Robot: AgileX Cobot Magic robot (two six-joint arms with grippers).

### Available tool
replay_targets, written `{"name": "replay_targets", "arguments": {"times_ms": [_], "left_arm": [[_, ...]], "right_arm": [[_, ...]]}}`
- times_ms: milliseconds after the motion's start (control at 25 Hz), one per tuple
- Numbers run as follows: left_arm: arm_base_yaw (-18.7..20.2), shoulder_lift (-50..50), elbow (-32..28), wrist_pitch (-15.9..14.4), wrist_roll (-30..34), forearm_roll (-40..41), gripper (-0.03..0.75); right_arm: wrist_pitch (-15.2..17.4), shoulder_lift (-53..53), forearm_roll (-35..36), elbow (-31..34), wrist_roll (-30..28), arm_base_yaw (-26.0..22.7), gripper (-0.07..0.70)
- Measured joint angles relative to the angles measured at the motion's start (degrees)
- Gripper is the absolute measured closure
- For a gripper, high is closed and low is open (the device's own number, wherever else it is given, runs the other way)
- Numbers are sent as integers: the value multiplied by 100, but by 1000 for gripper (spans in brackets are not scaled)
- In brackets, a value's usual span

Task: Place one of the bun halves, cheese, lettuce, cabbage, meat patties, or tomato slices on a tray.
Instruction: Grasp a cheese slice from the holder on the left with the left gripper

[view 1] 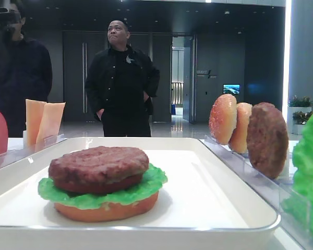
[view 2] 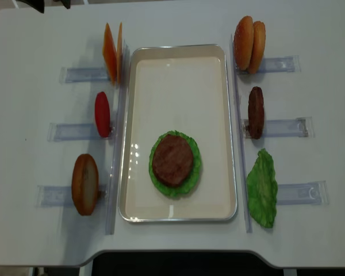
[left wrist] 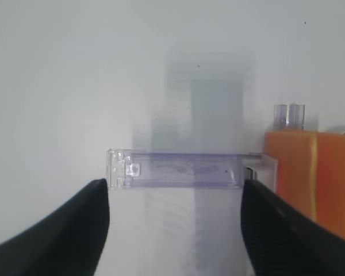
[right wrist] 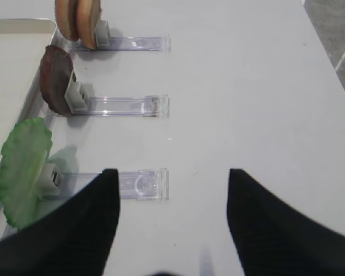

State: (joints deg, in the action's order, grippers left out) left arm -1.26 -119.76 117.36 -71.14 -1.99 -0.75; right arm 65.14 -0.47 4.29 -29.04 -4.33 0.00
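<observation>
left pincer (left wrist: 173, 201): spread, empty, low in frame | cheese (left wrist: 310, 178): far right | risk: pincer misses cheese, bumps clear rail (left wrist: 178, 171)

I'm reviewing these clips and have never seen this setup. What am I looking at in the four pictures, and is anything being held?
This is a two-armed robot building a toy burger. One picture looks straight down on the white table, one sits low at table height, and two come from cameras on the wrists.

On the tray sits a bun half topped with lettuce and a meat patty. Clear holder rails on both sides stand spare pieces on edge: cheese, a tomato slice, more buns, another patty and a leaf.

The dark shapes are gripper fingers. The left gripper faces the rail next to the cheese; the right gripper hangs over bare table. Both are open, holding nothing.
</observation>
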Motion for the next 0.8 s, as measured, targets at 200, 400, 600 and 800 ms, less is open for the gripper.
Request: {"name": "replay_targets", "arguments": {"times_ms": [200,400,600,800], "left_arm": [[192,0,45,0,-79,75,177],[636,0,45,0,-392,136,177],[1095,0,45,0,-752,193,177],[1385,0,45,0,-1011,220,177]], "right_arm": [[0,0,0,0,0,0,234],[0,0,0,0,0,0,234],[0,0,0,0,0,0,234],[0,0,0,0,0,0,234]]}}
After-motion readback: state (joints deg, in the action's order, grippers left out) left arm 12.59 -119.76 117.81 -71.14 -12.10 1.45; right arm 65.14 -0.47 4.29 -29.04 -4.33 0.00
